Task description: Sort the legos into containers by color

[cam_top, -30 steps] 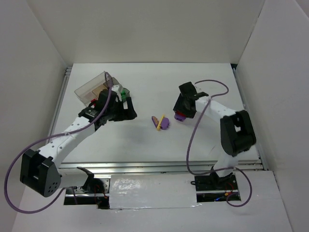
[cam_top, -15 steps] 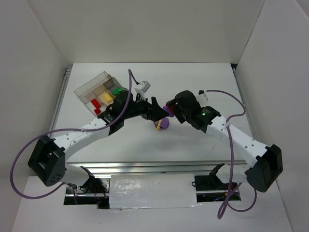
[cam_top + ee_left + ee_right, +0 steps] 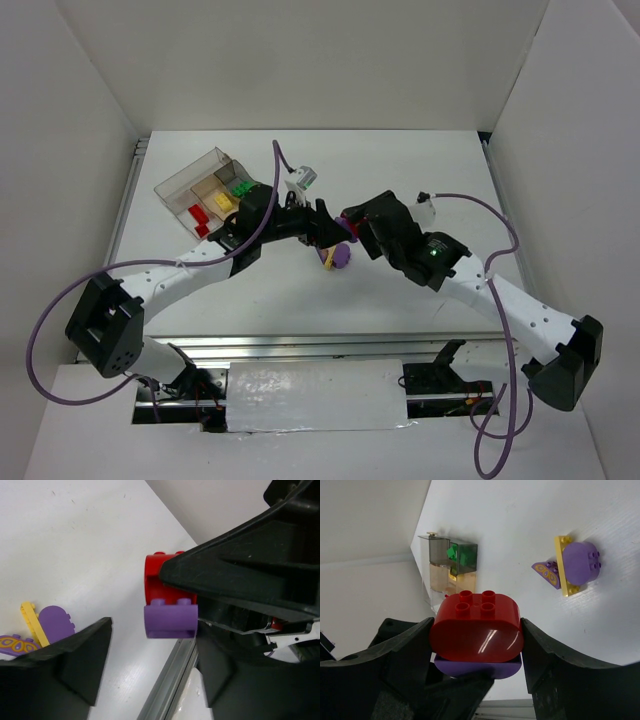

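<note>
Lego stack within right pincer

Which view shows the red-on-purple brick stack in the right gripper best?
Right wrist: the stack sits large and centred between the right gripper's fingers, studs visible. Left wrist shows its side, partly hidden behind that gripper. The top view barely shows it.

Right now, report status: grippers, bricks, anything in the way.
Right gripper shut on red brick stacked on purple brick. Left gripper open, fingers flanking the purple one. Loose purple and yellow pieces on table nearby.
</note>
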Motion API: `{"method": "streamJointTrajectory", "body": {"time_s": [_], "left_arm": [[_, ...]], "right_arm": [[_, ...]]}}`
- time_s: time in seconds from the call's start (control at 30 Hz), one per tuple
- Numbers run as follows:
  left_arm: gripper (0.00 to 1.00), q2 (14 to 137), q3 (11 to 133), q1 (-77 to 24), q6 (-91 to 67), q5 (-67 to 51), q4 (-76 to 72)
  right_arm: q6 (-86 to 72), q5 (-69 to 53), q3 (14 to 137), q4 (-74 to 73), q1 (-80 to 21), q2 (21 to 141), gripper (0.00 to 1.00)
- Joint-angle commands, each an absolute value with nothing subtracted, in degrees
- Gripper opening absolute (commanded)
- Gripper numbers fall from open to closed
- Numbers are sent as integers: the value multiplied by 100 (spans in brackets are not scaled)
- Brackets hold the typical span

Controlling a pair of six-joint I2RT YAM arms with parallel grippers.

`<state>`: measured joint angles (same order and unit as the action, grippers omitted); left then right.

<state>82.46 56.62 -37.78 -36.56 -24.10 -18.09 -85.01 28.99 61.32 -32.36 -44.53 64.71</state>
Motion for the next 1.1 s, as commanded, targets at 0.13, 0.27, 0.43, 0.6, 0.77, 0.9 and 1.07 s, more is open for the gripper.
{"method": "streamJointTrajectory", "body": {"time_s": [0.13, 0.27, 0.43, 0.6, 0.77, 0.9, 1.07], "left_arm": [[51, 8183, 6055, -3832, -3428, -2663, -2110], [5, 8156, 6170, -3841, -3331, -2505, -1767], [0, 8034, 6293, -3753, -3226, -1926, -1179], [0, 7411, 5636, -2772, -3480, -2126, -1055], [0, 6812, 5422, -1620, -3436, -1291, -67], [0, 7372, 6291, -837, -3866, 868, 1966], [2, 8838, 7399, 349, -3982, 1046, 2942]], "right_arm": [[-8376, 3261, 6521, -3208, -4632, 6653, 0], [-8271, 3217, 6513, -3121, -4641, 6662, 0], [-8446, 3760, 6416, -3330, -4492, 6549, 0], [-8008, 3560, 5855, -2946, -3403, 6092, 0], [-7489, 3700, 5889, -2901, -2953, 6169, 0], [-6805, 3079, 5801, -2541, -2953, 6240, 0], [-5883, 2058, 5415, -1671, -2962, 6196, 0]]}}
